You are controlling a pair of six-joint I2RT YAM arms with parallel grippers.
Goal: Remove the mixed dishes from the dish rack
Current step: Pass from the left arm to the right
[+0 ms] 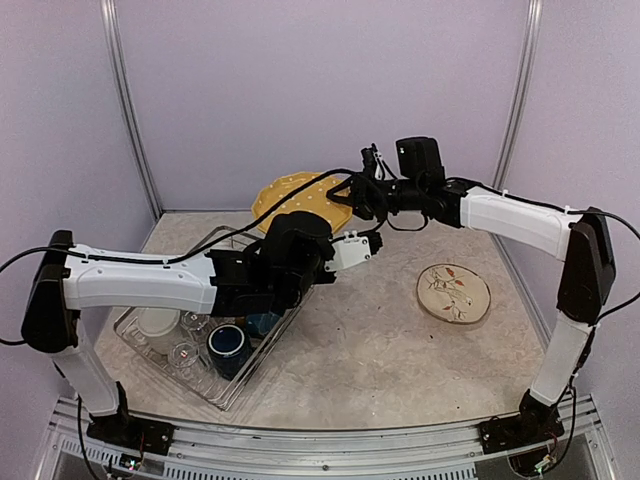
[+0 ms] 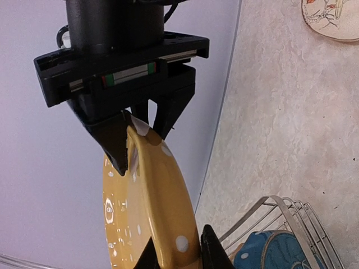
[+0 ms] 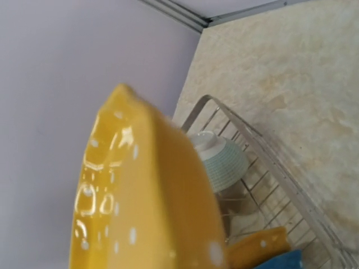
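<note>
Early days on this one, by the look of it. Only one dish can be seen outside the dish rack (image 1: 268, 358): the cream plate (image 1: 453, 293), laid flat on the table (image 1: 380, 345) over on the right side.

The yellow plate (image 2: 151, 213) is held up on edge in the air around the rack's far end, clear of the dividers, and both grippers are at its rim. Its rim is pinched between the nearly closed fingers of the left gripper (image 2: 180, 255). Its rim is also being taken by the right gripper (image 2: 141, 151), whose fingers are closing onto it from either side. A handover is probably being done, though that's only a guess.

Plenty is left inside the rack:
- A navy mug (image 1: 228, 343), a cream mug (image 1: 158, 322) and some clear glasses (image 1: 185, 352) are seen at the near end.
- A teal bowl (image 3: 221, 159) looks to be sat upside down further back.
- A blue plate (image 2: 269, 252) and what seems to be a second yellow one (image 3: 258, 246) are parked in there too.

So roughly one item is done, one is in transit, and the rest has yet to be unloaded.
</note>
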